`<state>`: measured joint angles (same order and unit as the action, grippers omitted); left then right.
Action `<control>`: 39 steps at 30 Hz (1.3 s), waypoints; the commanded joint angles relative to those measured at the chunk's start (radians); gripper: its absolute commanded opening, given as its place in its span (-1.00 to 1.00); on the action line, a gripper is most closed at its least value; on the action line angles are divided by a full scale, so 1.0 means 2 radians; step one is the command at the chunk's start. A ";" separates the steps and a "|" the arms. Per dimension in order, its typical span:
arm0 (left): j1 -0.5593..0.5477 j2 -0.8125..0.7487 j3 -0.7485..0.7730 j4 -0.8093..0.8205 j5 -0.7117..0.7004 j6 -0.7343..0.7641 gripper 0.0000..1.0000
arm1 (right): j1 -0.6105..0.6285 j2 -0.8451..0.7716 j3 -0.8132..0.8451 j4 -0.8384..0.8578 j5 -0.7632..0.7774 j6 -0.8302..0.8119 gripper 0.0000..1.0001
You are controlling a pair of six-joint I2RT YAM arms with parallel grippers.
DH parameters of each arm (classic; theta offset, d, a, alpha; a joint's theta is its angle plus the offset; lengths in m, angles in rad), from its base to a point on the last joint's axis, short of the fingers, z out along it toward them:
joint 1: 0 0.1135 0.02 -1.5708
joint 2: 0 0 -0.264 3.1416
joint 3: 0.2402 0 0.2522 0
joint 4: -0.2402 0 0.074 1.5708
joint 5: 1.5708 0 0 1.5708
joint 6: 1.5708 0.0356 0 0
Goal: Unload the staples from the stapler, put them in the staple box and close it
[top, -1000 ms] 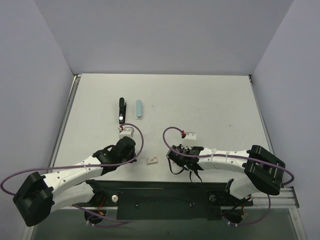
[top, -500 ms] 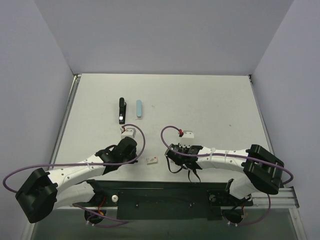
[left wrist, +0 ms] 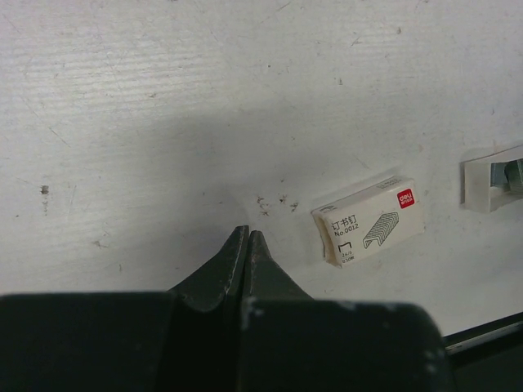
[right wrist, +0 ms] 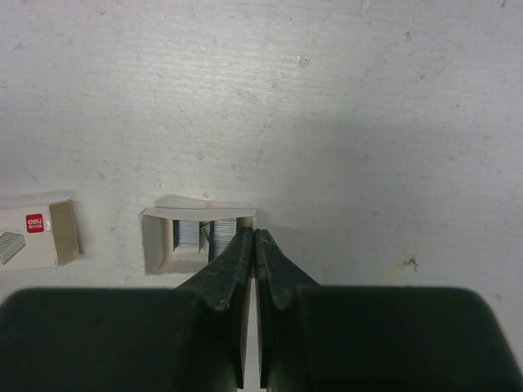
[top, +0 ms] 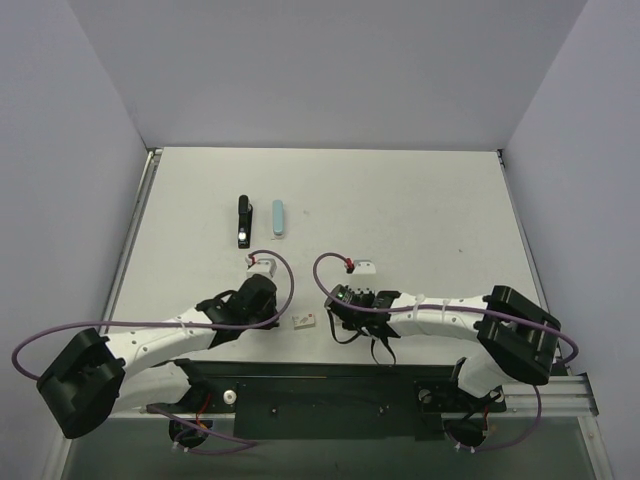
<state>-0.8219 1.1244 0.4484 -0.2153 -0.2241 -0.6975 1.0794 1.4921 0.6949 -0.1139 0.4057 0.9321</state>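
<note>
Staple box: red "deli" logo, "订书钉 No.0012" w/ staple pic; smaller print unreadable.

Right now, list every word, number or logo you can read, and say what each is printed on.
"订书钉": on the staple box, top line.
"No.0012": same box, just below.
"deli": red logo at the box's corner.
Tiny print under the number: too small to read.
Nothing else shows readable text.

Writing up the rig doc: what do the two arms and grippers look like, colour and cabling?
The left arm and right arm match: white links, black joint housings, a bulky black shoulder block. A purple cable loops along each; the right one carries a red connector. The left gripper and right gripper have black fingers tapering to wedge tips.
</note>
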 commanded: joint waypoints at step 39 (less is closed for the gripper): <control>-0.014 0.031 -0.033 0.085 0.051 -0.026 -1.00 | 0.023 0.062 0.081 0.007 -0.019 -0.062 -1.00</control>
<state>-0.8436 1.1877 0.3985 -0.0589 -0.1398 -0.7471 1.1141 1.6123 0.8192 -0.0471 0.3248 0.8101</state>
